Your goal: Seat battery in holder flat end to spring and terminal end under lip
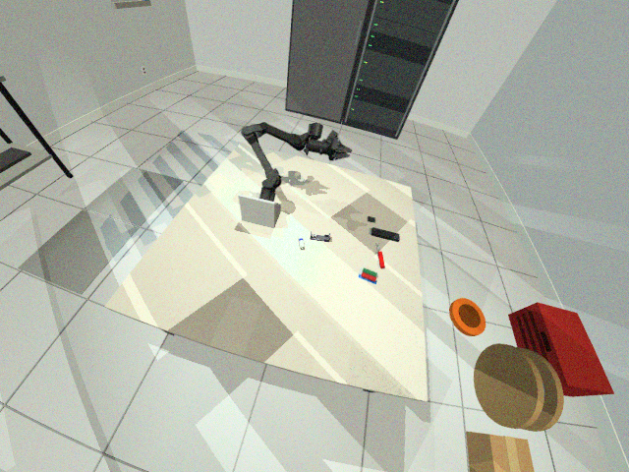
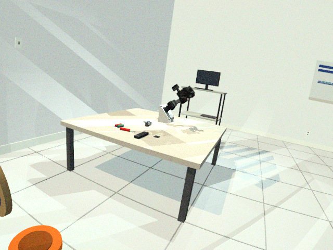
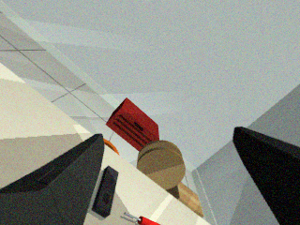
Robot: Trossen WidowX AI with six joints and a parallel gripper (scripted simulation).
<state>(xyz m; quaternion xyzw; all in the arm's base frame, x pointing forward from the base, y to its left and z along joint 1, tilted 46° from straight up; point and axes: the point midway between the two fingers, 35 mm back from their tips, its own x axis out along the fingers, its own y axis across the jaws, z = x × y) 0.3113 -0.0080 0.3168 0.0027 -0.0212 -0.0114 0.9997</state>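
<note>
A: Where's the battery (image 1: 302,244)?

B: Lying on the table (image 1: 324,315), just beside the holder (image 1: 320,236), not seated. Nothing is done yet.

A: And the gripper (image 1: 343,149)?

B: Farther back, raised well above the far edge, jaws spread wide and holding nothing. Fetching, seating and letting go are all left, I'd judge.

Bench (image 2: 188,158): pale top, dark legs.
Gripper (image 2: 187,92): raised above the far edge, open.
Holder (image 2: 147,123): near the arm's base.
</note>
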